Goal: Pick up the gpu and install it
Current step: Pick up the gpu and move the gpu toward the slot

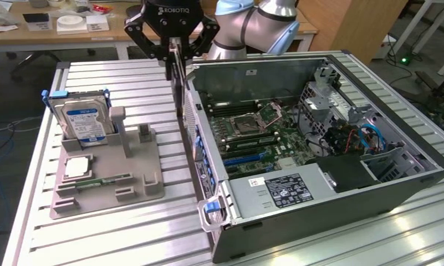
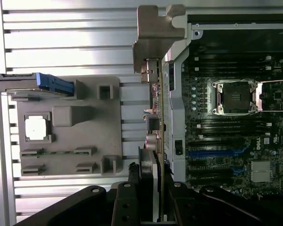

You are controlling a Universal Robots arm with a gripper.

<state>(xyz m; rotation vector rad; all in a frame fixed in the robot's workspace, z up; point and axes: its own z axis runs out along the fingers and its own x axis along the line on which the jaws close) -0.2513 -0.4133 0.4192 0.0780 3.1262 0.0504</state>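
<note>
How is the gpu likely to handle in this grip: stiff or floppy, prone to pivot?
The gpu hangs straight and edge-on below the gripper, so it is probably stiff. Pinched near one end, the thin card may pivot if it bumps the computer case. Its exposed components look fragile.

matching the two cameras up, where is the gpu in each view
exterior view: the gpu hangs edge-on from the hand, between the grey tray and the computer case
wrist view: the gpu runs edge-on out from the hand, between tray and case
shared landmark: the cpu socket
</note>
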